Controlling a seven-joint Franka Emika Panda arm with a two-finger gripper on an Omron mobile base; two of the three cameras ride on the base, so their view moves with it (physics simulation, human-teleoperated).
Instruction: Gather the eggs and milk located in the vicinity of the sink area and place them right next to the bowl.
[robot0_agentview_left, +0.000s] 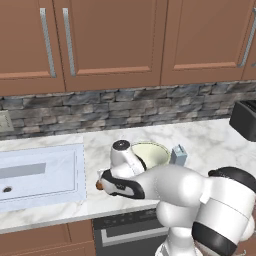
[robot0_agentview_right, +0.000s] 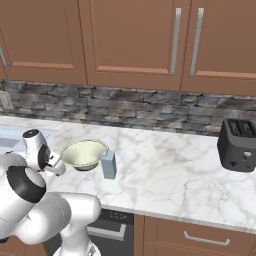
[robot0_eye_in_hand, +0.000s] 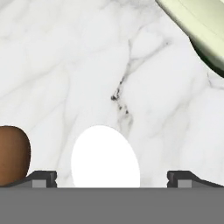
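- Hand view looks down on the marble counter, with the gripper spread as wide as it goes and holding nothing; its two dark tips stand well apart at the bottom edge.
- Between those tips lies the white egg, a little toward the left tip, its long axis running roughly up the picture, so across the line between the tips.
- The brown egg sits just outside the left tip, near the white one but apart from it.
- Judging by this, the white egg is the next pick: the move looks like a straight descent and a close, with a slight shift toward the left tip to centre it. The brown egg is close enough that the left finger might nudge it.
- The bowl shows its rim at the upper right, near the eggs.
- From the left base view, the bowl sits behind the arm, the milk just beside it on its right, and the sink off to the left.
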